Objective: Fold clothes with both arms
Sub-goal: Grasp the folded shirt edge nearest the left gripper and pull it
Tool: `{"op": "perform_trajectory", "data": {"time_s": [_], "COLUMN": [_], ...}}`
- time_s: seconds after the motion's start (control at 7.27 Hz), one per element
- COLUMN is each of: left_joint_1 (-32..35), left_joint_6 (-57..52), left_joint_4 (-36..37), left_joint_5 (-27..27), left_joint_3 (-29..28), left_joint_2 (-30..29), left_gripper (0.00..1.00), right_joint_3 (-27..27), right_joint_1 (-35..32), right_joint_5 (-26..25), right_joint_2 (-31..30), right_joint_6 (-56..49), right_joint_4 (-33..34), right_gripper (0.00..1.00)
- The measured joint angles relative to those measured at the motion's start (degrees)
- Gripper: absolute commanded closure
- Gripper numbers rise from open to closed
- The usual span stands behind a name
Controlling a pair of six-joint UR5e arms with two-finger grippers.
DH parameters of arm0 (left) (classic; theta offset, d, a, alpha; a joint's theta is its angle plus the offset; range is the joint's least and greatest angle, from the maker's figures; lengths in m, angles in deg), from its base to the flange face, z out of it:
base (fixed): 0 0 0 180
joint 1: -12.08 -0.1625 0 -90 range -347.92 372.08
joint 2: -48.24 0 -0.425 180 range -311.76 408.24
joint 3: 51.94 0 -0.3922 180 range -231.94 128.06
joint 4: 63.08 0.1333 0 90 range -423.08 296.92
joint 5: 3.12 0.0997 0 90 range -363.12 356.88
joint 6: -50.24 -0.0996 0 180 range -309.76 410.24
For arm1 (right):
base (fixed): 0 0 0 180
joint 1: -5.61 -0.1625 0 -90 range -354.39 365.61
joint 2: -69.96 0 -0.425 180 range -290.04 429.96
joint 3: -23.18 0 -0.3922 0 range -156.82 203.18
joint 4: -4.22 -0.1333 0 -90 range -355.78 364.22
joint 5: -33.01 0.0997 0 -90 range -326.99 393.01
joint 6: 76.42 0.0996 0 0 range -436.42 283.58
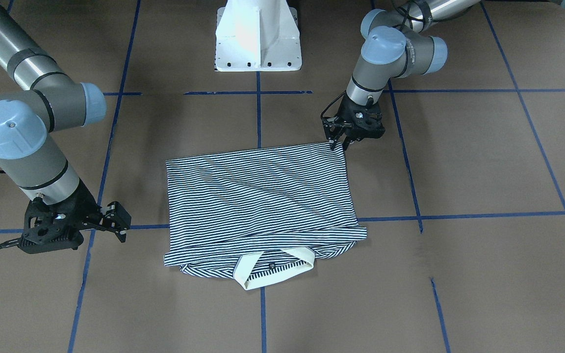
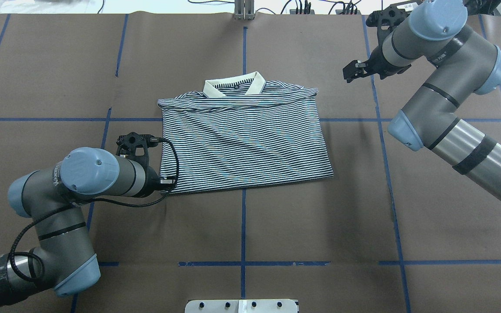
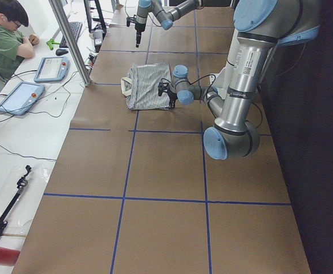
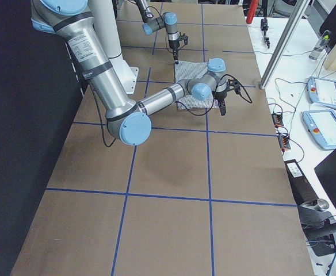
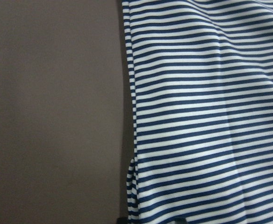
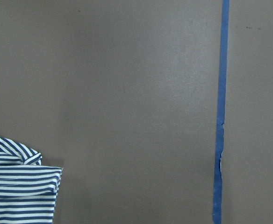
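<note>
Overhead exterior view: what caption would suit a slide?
Folded navy-and-white striped polo shirt on brown table; silver-grey left arm over its near corner, right arm clear.

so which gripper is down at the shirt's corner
The left gripper, at the robot-side corner of the striped shirt; the right gripper hangs clear of it.

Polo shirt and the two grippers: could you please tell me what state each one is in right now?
Polo shirt: folded into a rectangle, lying flat, collar exposed at one edge.
Left gripper: fingertips at the shirt's corner; open or shut unclear.
Right gripper: open, empty, off to the side of the shirt.
</note>
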Motion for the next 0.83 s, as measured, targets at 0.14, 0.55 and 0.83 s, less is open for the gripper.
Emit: {"op": "perform_trajectory", "data": {"time_s": [0.14,0.55,0.83], "left_joint_1": [-0.02,0.65,5.08], "left_joint_6": [-0.13,-2.80,-10.31], "left_joint_4": [0.02,0.14,0.13], "left_joint_5": [-0.04,0.07,0.15], "left_joint_3": [0.05,0.61,-0.81], "left_joint_2": [0.02,0.61,0.93], "left_gripper": [1.00,1.00,1.00], "right_joint_3": [0.01,0.04,0.09], "right_joint_1": [0.00,0.05,0.08], "right_joint_5": [0.00,0.00,-0.02], "right_joint_2": [0.00,0.00,0.00], "right_joint_6": [0.00,0.14,0.20], "right_joint_4": [0.02,0.03,0.05], "right_gripper": [0.00,0.00,0.00]}}
